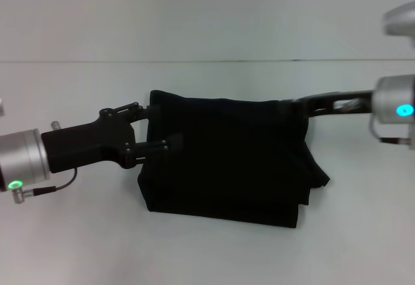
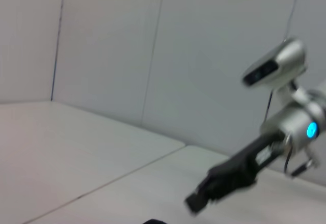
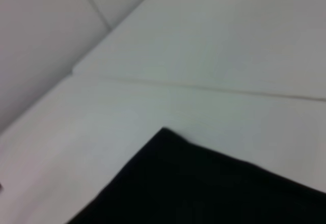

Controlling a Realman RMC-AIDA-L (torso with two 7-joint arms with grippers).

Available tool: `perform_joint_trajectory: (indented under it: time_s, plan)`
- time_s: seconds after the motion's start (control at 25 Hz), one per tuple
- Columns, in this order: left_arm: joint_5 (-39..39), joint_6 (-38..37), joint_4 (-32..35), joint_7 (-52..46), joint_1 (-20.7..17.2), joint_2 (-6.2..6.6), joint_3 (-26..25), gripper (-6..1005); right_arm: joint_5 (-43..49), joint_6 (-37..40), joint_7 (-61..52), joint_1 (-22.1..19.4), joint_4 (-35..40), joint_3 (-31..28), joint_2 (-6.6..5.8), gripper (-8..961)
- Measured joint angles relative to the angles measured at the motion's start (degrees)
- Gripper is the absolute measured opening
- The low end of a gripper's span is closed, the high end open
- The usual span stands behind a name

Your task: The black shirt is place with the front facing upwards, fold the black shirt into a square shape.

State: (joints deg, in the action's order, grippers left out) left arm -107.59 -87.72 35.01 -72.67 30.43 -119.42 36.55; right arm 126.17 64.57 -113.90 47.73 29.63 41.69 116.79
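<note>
Folding nearly done: the black shirt (image 1: 227, 159) lies as a thick rectangle mid-table (image 1: 78, 246), long axis left to right.
Left gripper (image 1: 162, 126) spreads open astride the left edge, holding nothing I can see; right gripper (image 1: 305, 107) touches the far right corner, grip impossible to tell; the right one is lower.

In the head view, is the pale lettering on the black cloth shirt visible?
No, the folded black cloth shirt on the white table shows only plain black fabric.

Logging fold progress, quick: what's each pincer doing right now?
Left pincer: open, at the black shirt's left edge.
Right pincer: closed, at the shirt's far right corner.
</note>
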Motion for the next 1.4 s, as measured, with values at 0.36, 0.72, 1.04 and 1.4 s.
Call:
perform_joint_trajectory:
  time_s: [0.36, 0.72, 1.04, 1.4]
  plan:
    - [0.02, -1.58, -0.38, -0.01, -0.47, -0.01, -1.25, 842, -0.23, -12.82, 3.51, 3.84, -6.25, 8.94, 3.16, 36]
    - [0.02, -1.61, -0.42, -0.18, -0.24, -0.11, -1.31, 842, -0.33, -14.20, 3.42, 3.15, -6.59, 10.39, 3.04, 64]
    - [0.02, -1.68, -0.48, -0.31, -0.20, -0.11, -1.35, 843, -6.29, -5.67, -1.39, -4.13, 3.83, 8.06, 1.30, 98]
    - [0.02, -1.68, -0.47, -0.35, 0.40, -0.02, -1.21, 843, -5.23, 7.89, -19.93, -6.39, 3.93, 7.31, -7.01, 333]
